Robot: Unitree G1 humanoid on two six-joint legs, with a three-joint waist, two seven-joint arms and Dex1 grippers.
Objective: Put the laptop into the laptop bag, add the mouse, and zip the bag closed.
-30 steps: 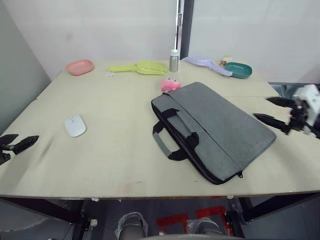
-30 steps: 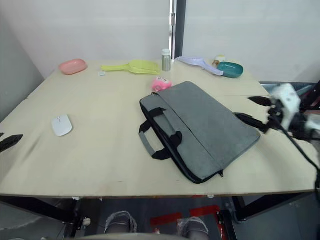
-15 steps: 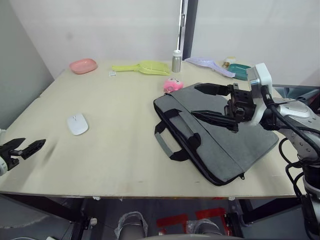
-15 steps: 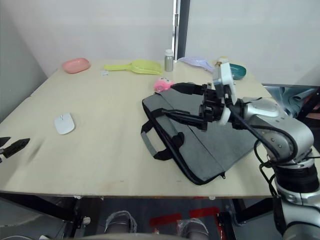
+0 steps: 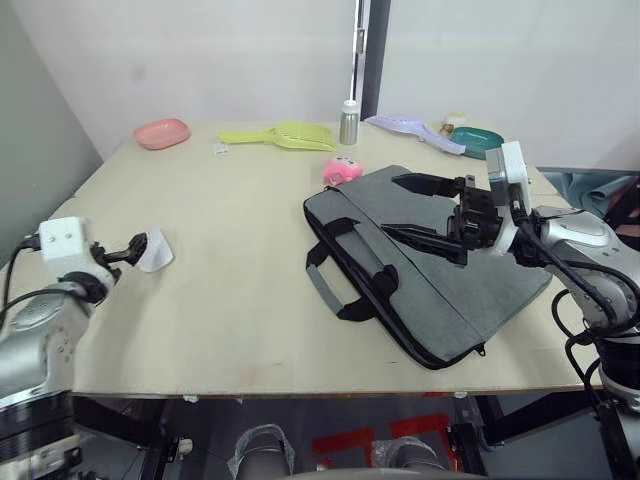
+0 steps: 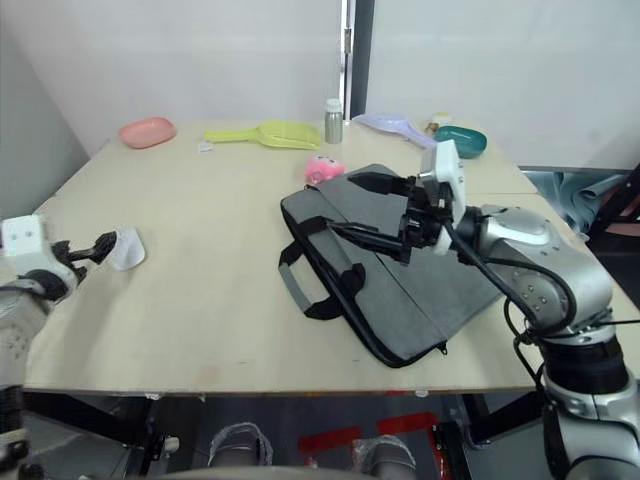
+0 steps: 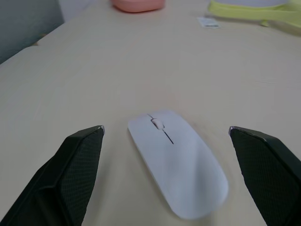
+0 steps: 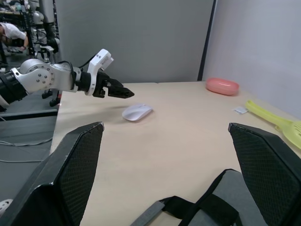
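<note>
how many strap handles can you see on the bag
2. Both lie on the laptop bag at its left long edge: one handle flopped onto the table, the other handle resting on the bag's grey face.

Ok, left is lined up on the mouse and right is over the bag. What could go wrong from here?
The mouse is smooth and low, lying angled between the open left gripper fingers; a close could squirt it out or skid it along the table.
The open right gripper hovers over the bag, whose zipper looks open; the mouse has no way in until the mouth is held apart.
The bag's near corner sits close to the table edge; tugging could pull it over.
</note>
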